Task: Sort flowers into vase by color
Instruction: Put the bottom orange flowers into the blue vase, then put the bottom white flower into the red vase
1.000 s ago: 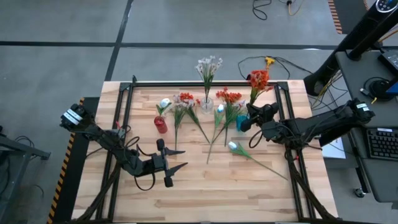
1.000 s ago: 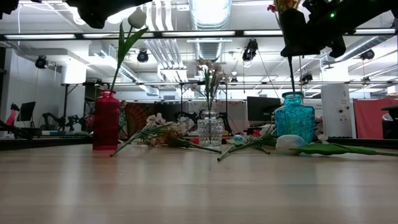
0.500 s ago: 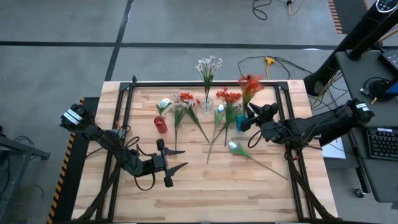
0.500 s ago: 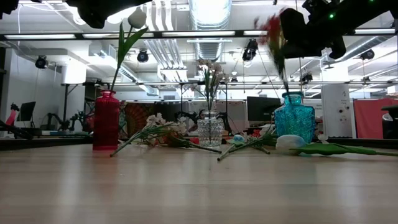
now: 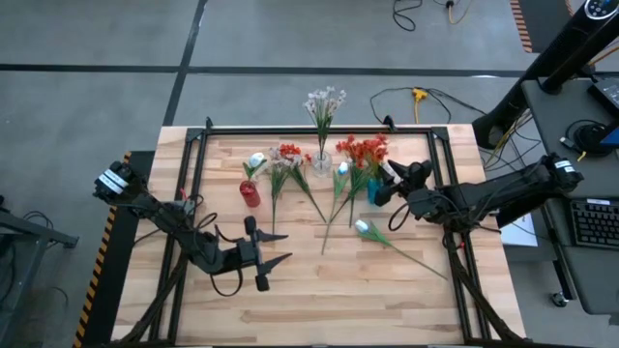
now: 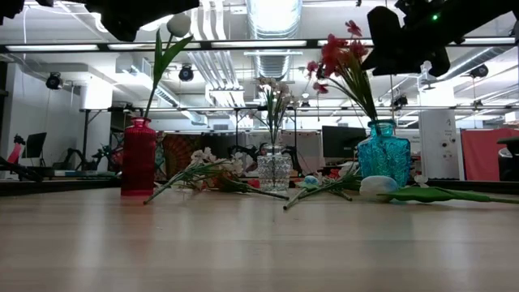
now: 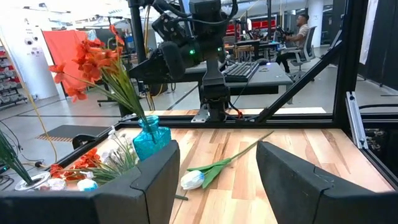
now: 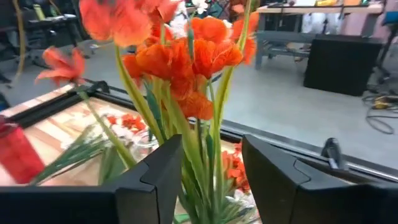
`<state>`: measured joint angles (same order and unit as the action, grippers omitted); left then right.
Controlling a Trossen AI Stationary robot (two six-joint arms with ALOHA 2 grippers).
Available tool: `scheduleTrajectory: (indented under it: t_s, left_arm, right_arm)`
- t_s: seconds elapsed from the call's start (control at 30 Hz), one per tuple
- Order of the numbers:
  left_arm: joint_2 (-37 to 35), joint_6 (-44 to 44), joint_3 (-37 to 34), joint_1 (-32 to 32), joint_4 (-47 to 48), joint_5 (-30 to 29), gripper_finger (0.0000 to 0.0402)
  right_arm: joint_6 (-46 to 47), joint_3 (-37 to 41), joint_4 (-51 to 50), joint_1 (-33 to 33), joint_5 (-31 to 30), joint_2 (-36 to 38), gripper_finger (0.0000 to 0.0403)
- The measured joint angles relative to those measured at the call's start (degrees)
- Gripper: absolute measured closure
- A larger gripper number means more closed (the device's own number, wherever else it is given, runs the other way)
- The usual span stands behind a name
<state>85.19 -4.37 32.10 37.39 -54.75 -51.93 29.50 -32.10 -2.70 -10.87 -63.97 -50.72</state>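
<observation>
Standing on grey concrete floor (image 5: 290,39); glowing overhead, ceiling strip lights (image 6: 276,15); sitting beyond, desks with monitors (image 6: 339,139).

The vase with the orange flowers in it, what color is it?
The vase is see-through teal blue glass, holding the orange flowers. The low view shows it best.

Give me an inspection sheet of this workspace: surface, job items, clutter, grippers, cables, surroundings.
Surface: wooden table, front part bare.
Job's things: orange-red flowers lean in the teal vase; white bud in the red vase; pale spray in the clear vase; white tulip and other stems lie loose.
Clutter: nothing seen.
Grippers: right gripper open by the teal vase, empty; left gripper open, empty, at the front.
Cables: yellow-tipped cable on the floor behind.
Surroundings: desk with keyboard on the right.
</observation>
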Motion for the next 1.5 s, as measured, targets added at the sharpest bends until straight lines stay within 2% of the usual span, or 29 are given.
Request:
scheduleTrajectory:
  t_s: [0.37, 0.47, 0.7, 0.93, 1.07, 1.17, 1.33, 1.5]
  left_arm:
    - [0.0, 6.9, 0.0, 0.1, 8.0, 0.1, 0.0205]
    - [0.0, 11.6, 0.0, 0.1, 13.1, 2.7, 0.0205]
    - [-0.1, 24.7, 0.9, 1.7, 29.0, 18.4, 0.0205]
    - [-1.3, 32.2, 8.9, 2.5, 53.3, 19.1, 0.0205]
    - [-1.4, 32.4, 13.5, 3.2, 63.1, 19.1, 0.0205]
    - [-1.6, 32.3, 15.7, 3.5, 66.9, 19.0, 0.0205]
    - [-1.9, 30.2, 17.1, 3.7, 68.9, 18.9, 0.0205]
    - [-2.8, 27.7, 17.0, 3.7, 68.6, 18.5, 0.0205]
  right_arm:
    - [5.3, 0.0, -1.9, -0.4, 11.8, 3.1, 0.022]
    - [7.1, 0.0, -3.2, -1.1, 13.5, 3.9, 0.022]
    - [9.9, 0.0, -3.1, -4.0, 18.1, 6.4, 0.022]
    - [13.3, 0.0, -3.0, -6.3, 23.0, 7.6, 0.022]
    - [14.4, 0.0, -3.0, -7.1, 25.8, 7.5, 0.022]
    - [14.4, -0.1, -3.1, -7.9, 32.2, 7.0, 0.022]
    - [17.8, -0.1, -4.5, -10.2, 40.5, 2.1, 0.022]
    - [25.8, -3.3, -15.9, -14.1, 42.1, -5.9, 0.022]
